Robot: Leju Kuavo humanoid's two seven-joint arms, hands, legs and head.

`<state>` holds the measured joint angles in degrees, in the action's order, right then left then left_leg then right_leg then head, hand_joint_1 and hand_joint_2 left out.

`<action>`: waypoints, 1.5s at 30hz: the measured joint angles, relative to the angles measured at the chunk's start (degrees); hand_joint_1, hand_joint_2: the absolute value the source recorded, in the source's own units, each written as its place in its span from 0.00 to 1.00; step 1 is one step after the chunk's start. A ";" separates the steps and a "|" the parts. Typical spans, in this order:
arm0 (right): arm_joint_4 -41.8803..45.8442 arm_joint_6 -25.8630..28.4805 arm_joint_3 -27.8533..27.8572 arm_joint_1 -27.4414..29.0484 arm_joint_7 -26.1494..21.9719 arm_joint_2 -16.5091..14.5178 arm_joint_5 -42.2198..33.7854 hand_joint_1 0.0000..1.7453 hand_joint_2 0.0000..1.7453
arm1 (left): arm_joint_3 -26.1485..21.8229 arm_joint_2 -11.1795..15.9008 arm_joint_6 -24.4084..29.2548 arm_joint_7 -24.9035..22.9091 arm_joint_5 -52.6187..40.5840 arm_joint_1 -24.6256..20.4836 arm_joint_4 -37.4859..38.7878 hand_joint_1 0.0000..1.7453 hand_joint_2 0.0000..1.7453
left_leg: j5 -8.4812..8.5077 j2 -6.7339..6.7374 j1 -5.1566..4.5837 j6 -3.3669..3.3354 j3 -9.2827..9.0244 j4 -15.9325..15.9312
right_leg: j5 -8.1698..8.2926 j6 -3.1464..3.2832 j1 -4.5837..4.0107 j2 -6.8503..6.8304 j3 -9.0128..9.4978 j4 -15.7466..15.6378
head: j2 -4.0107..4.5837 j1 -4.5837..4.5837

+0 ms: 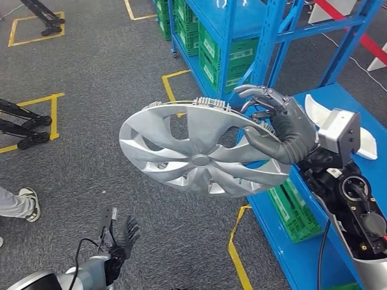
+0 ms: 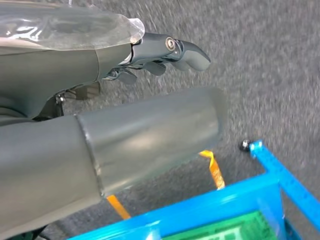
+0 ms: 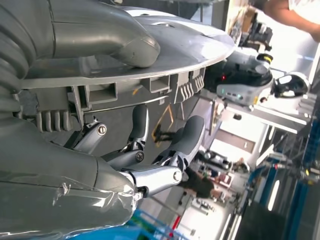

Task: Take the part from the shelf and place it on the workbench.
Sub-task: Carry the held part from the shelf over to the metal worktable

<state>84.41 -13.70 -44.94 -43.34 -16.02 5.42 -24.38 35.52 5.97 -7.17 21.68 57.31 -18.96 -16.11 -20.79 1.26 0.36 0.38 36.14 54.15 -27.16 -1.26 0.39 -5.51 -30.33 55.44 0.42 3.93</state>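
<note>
1. The right hand (image 1: 278, 124) clamps the rim of the hubcap (image 1: 201, 151), thumb on its face and fingers (image 3: 181, 142) curled under the edge; the cap hangs roughly flat in the air, beside the blue shelf (image 1: 315, 254).
2. The left hand (image 1: 120, 238) hangs low over the carpet, fingers loosely spread, holding nothing.
3. Judged step: the part is off the shelf and in carry. Next comes turning to the workbench, keeping the cap level and the rim grip firm.

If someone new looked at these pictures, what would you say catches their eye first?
First, the big silver hubcap in mid-air at the centre of the head view, gripped at its rim by the right hand. Behind it stand bright blue shelves with green crates; the left hand hangs low over grey carpet.
</note>
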 joint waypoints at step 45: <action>-0.63 -0.57 0.04 0.69 -0.01 -0.36 0.32 1.00 1.00 | 0.00 0.01 0.15 0.15 0.02 0.37 0.02 0.00 0.00 | -0.56 -10.17 0.54 -0.01 -0.72 0.41 | 2.92 1.35 0.30 10.12 -1.99 0.23 | 0.00 -0.93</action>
<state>83.78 -14.27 -44.90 -42.65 -16.03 5.07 -24.06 35.52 5.98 -7.02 21.83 57.34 -18.59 -16.09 -21.35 -8.91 0.90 0.38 35.42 54.56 -24.24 0.09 0.69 4.61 -32.32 55.68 0.42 3.00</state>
